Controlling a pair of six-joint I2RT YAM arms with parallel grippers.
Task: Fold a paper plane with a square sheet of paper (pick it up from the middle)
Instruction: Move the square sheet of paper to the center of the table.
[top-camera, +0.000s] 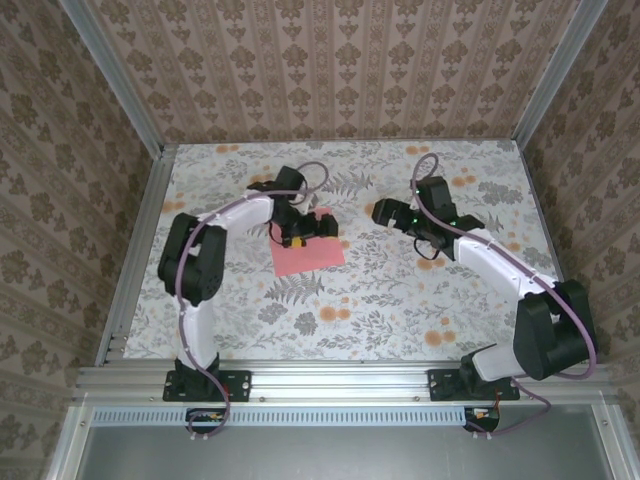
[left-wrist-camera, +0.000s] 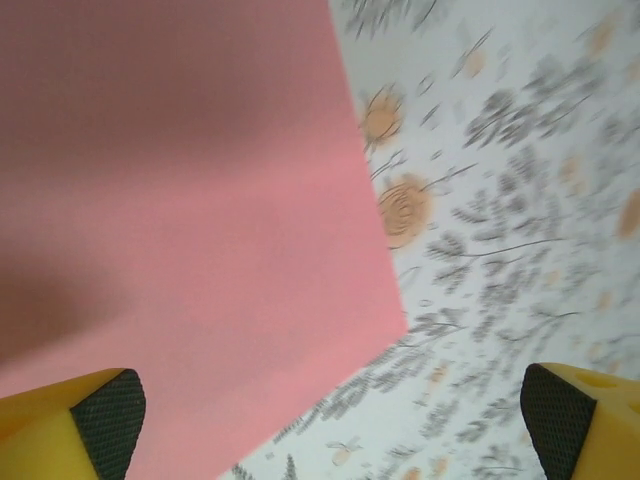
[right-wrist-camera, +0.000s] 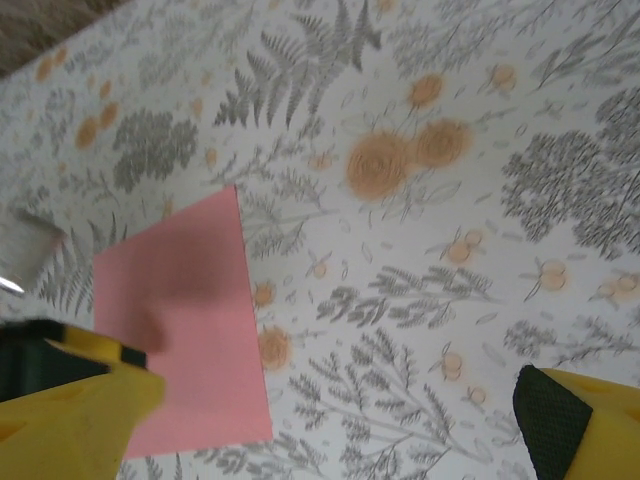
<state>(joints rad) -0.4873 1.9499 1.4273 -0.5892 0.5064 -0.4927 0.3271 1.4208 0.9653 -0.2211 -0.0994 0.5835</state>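
Pink square sheet of paper (top-camera: 312, 258) lies flat mid-table (top-camera: 400, 300), not folded yet. Left claw (top-camera: 297, 238) hovers over it spread wide, probably lining up the middle pickup. Right claw (top-camera: 382, 211) is spread too, moving, off to the right.

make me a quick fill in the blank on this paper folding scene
1. The square sheet of paper lies ___ on the table, unfolded.
2. The gripper above the sheet belongs to the ___ arm.
3. The right gripper is ___, holding nothing.
Missing: flat; left; open
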